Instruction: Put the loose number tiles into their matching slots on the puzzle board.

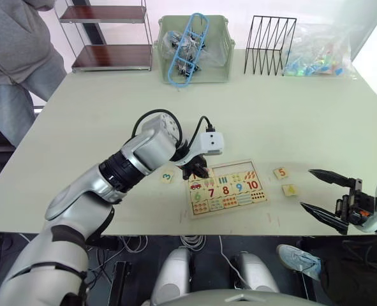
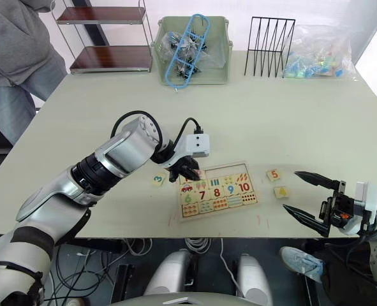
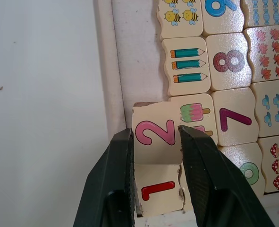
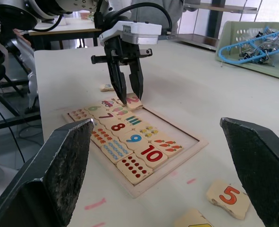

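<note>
Overhead, your left gripper (image 1: 196,171) hangs at the upper left corner of the puzzle board (image 1: 228,189) in mid-frame, with the 3 tile (image 1: 167,178) just left of the board, the 5 tile (image 1: 280,173) and another loose tile (image 1: 290,189) to its right, and your right gripper (image 1: 321,193) spread wide at the lower right. Along your left wrist, the fingers (image 3: 112,182) are clamped on the 2 tile (image 3: 154,133), tilted over the board's edge with the 1 tile (image 3: 158,190) seated beside it. From your right wrist, the 5 tile sits at lower right.
</note>
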Action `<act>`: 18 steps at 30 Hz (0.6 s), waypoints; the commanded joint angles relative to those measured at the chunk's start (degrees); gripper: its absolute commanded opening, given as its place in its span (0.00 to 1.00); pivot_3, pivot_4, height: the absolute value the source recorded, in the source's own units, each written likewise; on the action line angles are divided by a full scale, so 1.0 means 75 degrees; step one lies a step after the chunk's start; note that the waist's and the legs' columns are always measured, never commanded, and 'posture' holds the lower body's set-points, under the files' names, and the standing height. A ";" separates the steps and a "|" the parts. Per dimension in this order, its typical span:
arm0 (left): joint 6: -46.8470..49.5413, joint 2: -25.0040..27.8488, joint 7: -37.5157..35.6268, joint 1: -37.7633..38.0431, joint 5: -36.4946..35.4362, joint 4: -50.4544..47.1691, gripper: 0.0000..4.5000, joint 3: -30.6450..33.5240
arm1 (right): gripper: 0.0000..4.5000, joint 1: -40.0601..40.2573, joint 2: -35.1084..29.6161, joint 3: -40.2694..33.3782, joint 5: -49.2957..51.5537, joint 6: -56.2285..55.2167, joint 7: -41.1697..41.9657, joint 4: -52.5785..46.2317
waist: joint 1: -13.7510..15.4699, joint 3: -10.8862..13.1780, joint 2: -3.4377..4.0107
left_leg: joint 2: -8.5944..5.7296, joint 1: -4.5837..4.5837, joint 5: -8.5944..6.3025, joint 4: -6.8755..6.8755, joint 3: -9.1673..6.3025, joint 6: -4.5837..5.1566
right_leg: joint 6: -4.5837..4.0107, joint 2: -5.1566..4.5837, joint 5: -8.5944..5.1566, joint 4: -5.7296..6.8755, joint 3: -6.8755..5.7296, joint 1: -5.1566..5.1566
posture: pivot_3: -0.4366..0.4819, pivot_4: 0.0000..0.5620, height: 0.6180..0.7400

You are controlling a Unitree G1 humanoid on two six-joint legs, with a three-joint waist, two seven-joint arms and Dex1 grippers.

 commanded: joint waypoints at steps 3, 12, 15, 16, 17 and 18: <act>-0.0150 -0.0103 0.0149 -0.0092 0.0154 -0.0004 0.20 0.0032 | 1.00 0.0019 -0.0073 -0.0213 0.0049 -0.0084 -0.0041 -0.0204 | -0.0002 0.0000 0.0000 | 0.0000 0.0000 0.0000 0.0000 0.0000 0.0000 | 0.0000 0.0000 0.0000 0.0000 0.0000 0.0000 | 0.48 0.27 1.00; -0.0092 0.0039 0.0134 -0.0005 0.0200 -0.0177 0.20 0.0002 | 1.00 0.0025 -0.0088 -0.0250 0.0065 -0.0138 0.0091 -0.0087 | -0.0003 0.0000 0.0000 | 0.0000 0.0000 0.0000 0.0000 0.0000 0.0000 | 0.0000 0.0000 0.0000 0.0000 0.0000 0.0000 | 0.48 0.27 1.00; -0.0055 0.0054 0.0117 0.0011 0.0197 -0.0228 0.20 0.0007 | 1.00 -0.0001 -0.0087 -0.0242 0.0061 -0.0141 0.0103 -0.0073 | -0.0003 0.0000 0.0000 | 0.0000 0.0000 0.0000 0.0000 0.0000 0.0000 | 0.0000 0.0000 0.0000 0.0000 0.0000 0.0000 | 0.48 0.27 1.00; -0.0050 0.0053 0.0117 0.0019 0.0199 -0.0235 0.20 0.0012 | 1.00 -0.0009 -0.0084 -0.0235 0.0058 -0.0140 0.0101 -0.0075 | -0.0003 0.0000 0.0000 | 0.0000 0.0000 0.0000 0.0000 0.0000 0.0000 | 0.0000 0.0000 0.0000 0.0000 0.0000 0.0000 | 0.48 0.27 1.00; -0.0048 0.0054 0.0116 0.0025 0.0203 -0.0241 0.20 0.0016 | 1.00 -0.0014 -0.0082 -0.0230 0.0055 -0.0140 0.0099 -0.0077 | -0.0002 0.0000 0.0000 | 0.0000 0.0000 0.0000 0.0000 0.0000 0.0000 | 0.0000 0.0000 0.0000 0.0000 0.0000 0.0000 | 0.48 0.27 1.00; -0.0044 0.0055 0.0115 0.0035 0.0202 -0.0249 0.20 0.0021 | 1.00 -0.0022 -0.0078 -0.0219 0.0048 -0.0140 0.0093 -0.0081 | -0.0002 0.0000 0.0000 | 0.0000 0.0000 0.0000 0.0000 0.0000 0.0000 | 0.0000 0.0000 0.0000 0.0000 0.0000 0.0000 | 0.48 0.27 1.00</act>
